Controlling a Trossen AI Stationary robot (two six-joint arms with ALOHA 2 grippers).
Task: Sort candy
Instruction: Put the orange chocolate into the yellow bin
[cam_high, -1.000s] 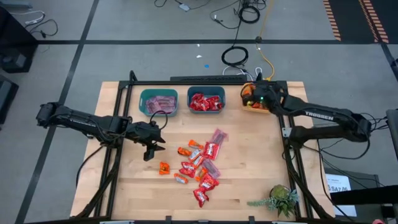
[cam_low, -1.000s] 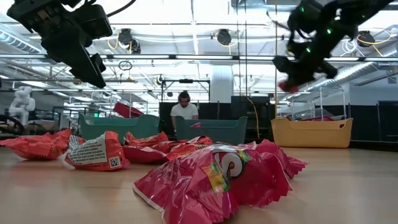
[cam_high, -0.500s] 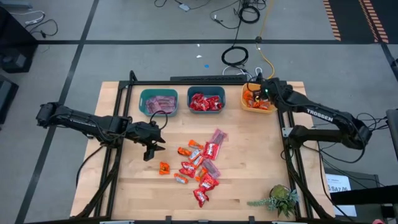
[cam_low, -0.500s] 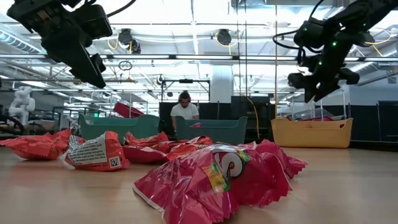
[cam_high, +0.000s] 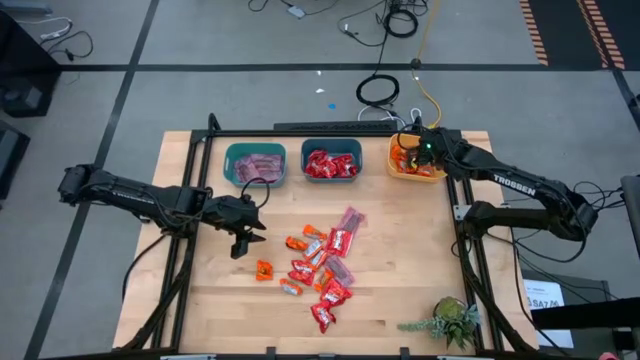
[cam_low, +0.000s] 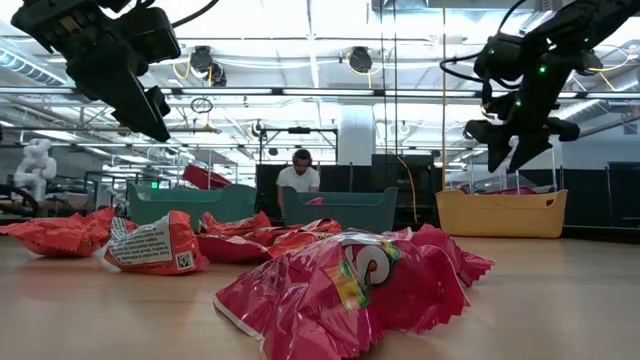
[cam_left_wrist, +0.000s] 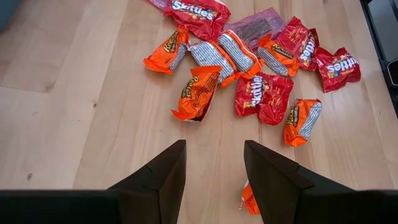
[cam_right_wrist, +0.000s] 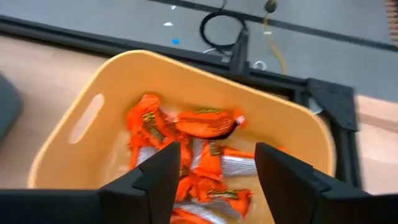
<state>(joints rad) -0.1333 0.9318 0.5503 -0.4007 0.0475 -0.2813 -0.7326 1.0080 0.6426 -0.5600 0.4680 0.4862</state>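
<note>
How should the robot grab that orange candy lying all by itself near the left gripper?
Probably straight down from above: the small orange wrapped candy lies flat on the wooden table, apart from the pile. Pinch across its narrow middle; the open left gripper hovers nearby.

Bare table (cam_high: 220, 290) lies left of the candy (cam_high: 322, 262) heap; three bins (cam_high: 331, 160) line the far edge.

overhead, table-level, two wrist views
</note>
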